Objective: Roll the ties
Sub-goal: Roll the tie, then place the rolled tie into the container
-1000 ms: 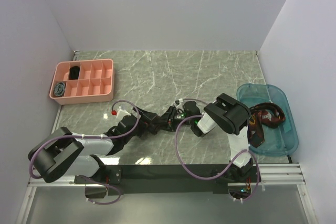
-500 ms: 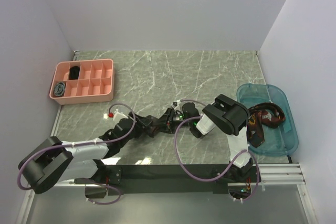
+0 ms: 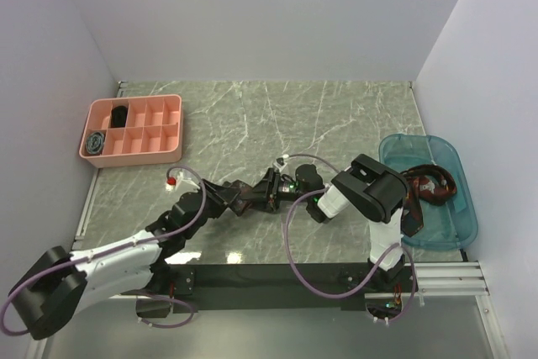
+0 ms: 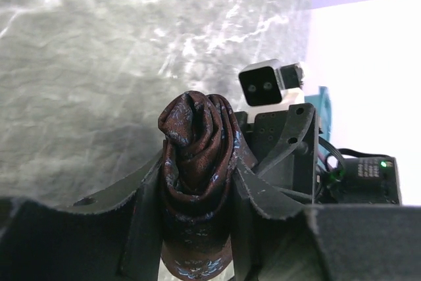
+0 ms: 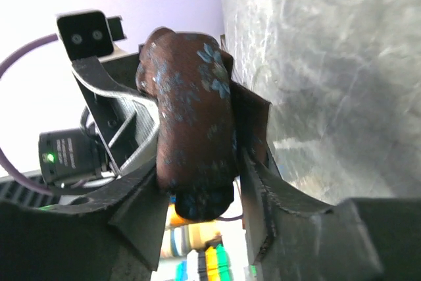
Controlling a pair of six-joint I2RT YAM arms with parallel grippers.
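Observation:
A dark maroon patterned tie, rolled into a tight coil (image 4: 197,156), hangs above the middle of the table where both arms meet. My left gripper (image 4: 197,192) is shut on it, both fingers pressing into the coil's sides. In the right wrist view the same coil (image 5: 194,129) stands between the fingers of my right gripper (image 5: 200,176), which is open, with a thin gap at one finger. From above, the left gripper (image 3: 234,192) and the right gripper (image 3: 284,187) face each other nose to nose.
A blue-green tray (image 3: 458,208) at the right edge holds a loose maroon tie (image 3: 429,187). A pink divided box (image 3: 179,128) at the far left holds a black coil (image 3: 120,113) and a grey-blue coil (image 3: 97,141). Purple cables loop off both arms.
The left arm has risen a little and its jaws have closed onto the coil. The right gripper's jaws have widened around the coil.

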